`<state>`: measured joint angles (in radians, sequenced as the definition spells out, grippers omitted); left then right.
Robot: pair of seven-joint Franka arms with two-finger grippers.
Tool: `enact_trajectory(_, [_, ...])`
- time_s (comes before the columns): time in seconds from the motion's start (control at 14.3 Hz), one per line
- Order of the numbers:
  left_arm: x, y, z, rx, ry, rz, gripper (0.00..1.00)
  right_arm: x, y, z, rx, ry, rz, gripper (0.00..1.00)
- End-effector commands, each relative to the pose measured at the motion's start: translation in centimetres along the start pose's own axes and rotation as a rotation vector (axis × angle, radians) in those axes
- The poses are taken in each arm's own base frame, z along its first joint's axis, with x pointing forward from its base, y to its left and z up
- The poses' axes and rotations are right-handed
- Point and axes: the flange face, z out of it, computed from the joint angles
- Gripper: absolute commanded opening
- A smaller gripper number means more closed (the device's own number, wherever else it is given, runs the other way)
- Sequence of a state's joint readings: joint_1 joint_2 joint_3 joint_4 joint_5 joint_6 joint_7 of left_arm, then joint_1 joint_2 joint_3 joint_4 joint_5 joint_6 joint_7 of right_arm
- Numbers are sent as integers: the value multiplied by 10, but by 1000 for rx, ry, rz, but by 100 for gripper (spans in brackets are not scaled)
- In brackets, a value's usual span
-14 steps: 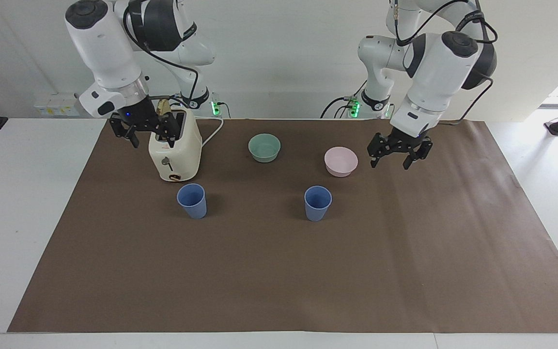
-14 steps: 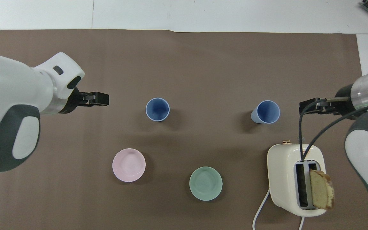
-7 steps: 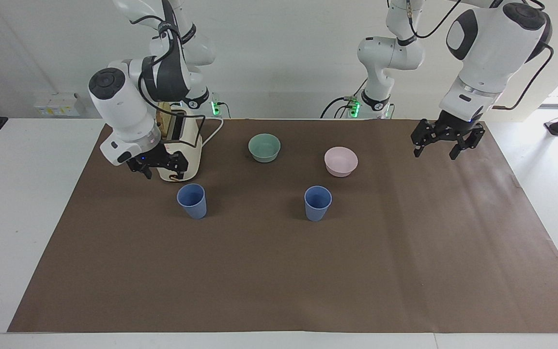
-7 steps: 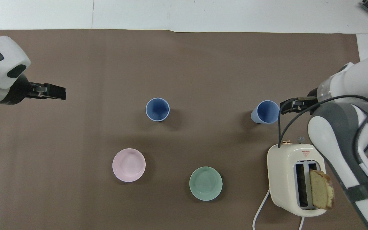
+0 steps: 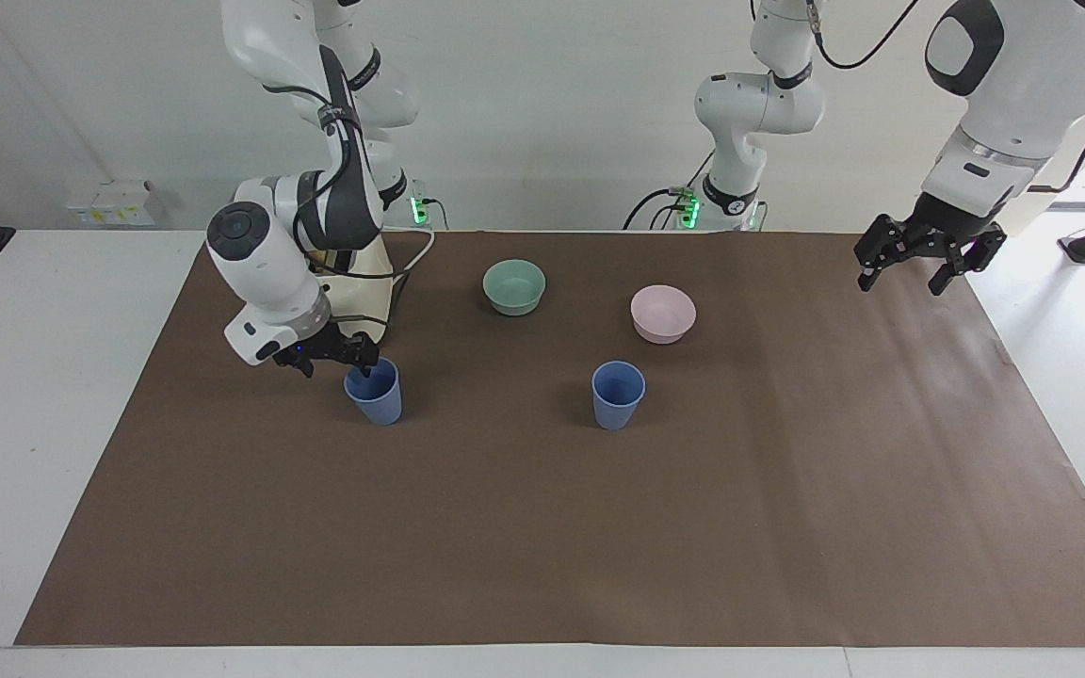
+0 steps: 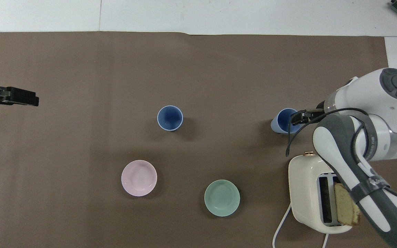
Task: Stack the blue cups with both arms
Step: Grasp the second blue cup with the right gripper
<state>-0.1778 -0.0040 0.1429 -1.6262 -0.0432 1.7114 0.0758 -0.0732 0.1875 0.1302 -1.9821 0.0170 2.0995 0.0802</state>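
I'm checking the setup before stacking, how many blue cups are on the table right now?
2. One blue cup stands beside the toaster, with the right gripper at its rim. The other blue cup stands mid-table, farther from the robots than the pink bowl. None looks hidden.

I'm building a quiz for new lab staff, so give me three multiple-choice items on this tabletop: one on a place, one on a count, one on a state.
1. Where is the right claw?
A. at the rim of a blue cup
B. over the pink bowl
C. inside the toaster

2. How many bowls are on the mat?
A. one
B. two
C. four

3. How are the blue cups?
A. stacked
B. tipped over
C. upright and apart

Key:
1 A, the right claw is beside the blue cup near the toaster.
2 B, a pink bowl and a green bowl.
3 C, the other blue cup stands separately.
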Motion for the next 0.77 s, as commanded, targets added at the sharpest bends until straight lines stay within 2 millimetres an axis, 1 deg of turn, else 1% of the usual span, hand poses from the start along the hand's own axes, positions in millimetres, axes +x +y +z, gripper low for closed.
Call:
enact_trajectory(0.0, [1,-3,-8,25,-19,13,100,-3,-1,3,16,9,11,84])
enact_trajectory(0.07, [0,-4,-12,25,-17,13,100,-4,-11,5,15,5,2,51])
enact_trajectory(0.14, [-2,-5,-14,24,-22,18,100,-5,-17,5,15,5,-5,23])
enact_trajectory(0.21, [-6,-12,-15,34,-37,20,100,-5,-17,5,16,6,-6,0])
enact_trajectory(0.49, [-13,-10,-18,31,-63,29,100,-2,-18,3,16,9,-11,0])
enact_trajectory(0.56, [-13,-10,-19,30,-63,27,100,1,-22,-5,20,22,-8,0])
enact_trajectory(0.63, [-15,-10,-22,28,-60,27,100,7,-27,-20,39,40,5,0])
enact_trajectory(0.7, [-16,-8,-23,28,-63,30,100,10,-30,-30,60,40,19,0])
